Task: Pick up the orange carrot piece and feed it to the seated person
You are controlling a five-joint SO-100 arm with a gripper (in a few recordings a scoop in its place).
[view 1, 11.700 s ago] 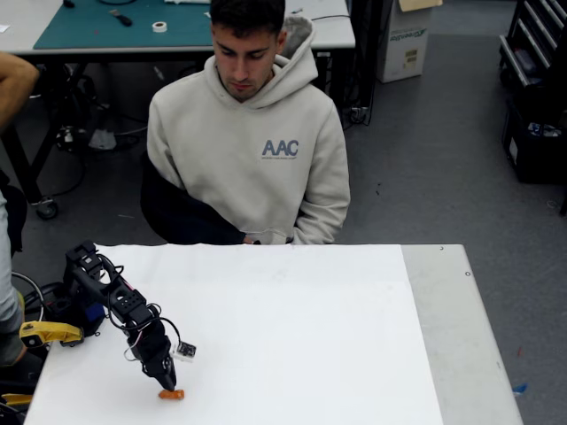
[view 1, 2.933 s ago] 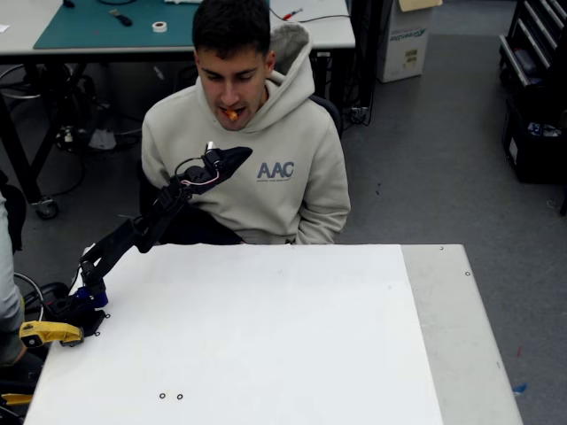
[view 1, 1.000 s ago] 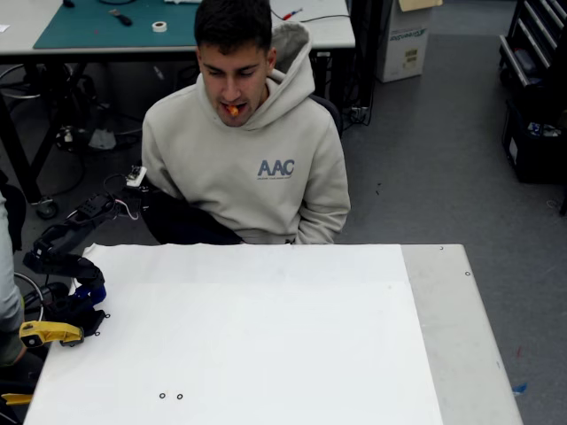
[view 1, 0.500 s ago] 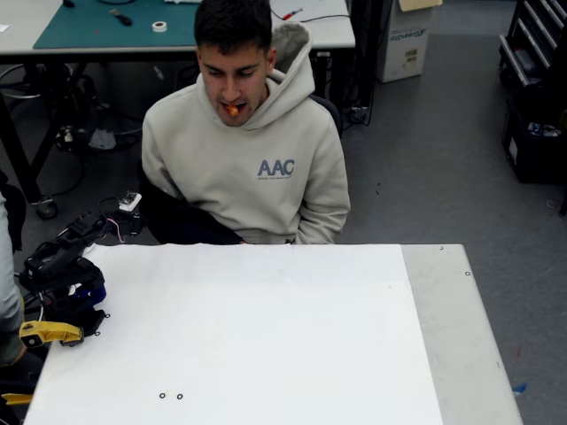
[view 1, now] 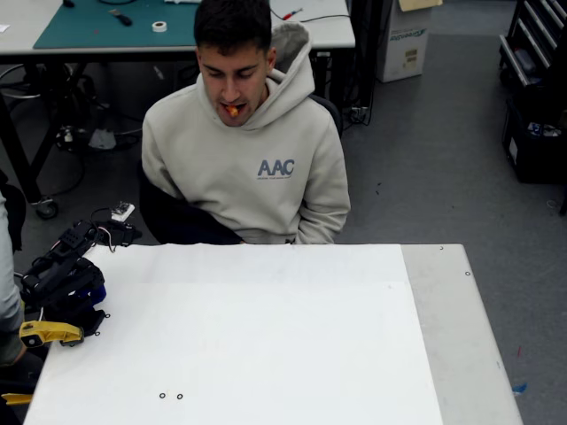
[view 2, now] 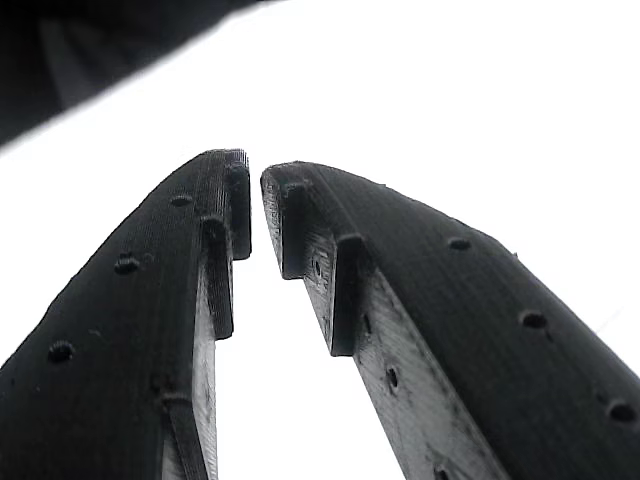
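Note:
The seated person [view 1: 244, 150] in a beige hoodie sits behind the white table [view 1: 266, 336], mouth open. The orange carrot piece [view 1: 231, 110] rests between the lips. My arm is folded up at the table's far left corner. In the fixed view my gripper [view 1: 129, 234] hangs low over the table's back edge, well below and left of the person's face. In the wrist view my gripper [view 2: 256, 175] has its black fingertips almost touching, with nothing between them and white table surface beneath.
A yellow clamp piece [view 1: 49, 333] sits by the arm's base at the left edge. Another person in grey [view 1: 7, 305] shows at the left border. Two small black rings [view 1: 170, 396] lie near the front. A desk with a green mat [view 1: 115, 25] stands behind.
The arm has folded back and down toward its base, lowering the gripper to the table's back left edge. The carrot stays in the person's mouth.

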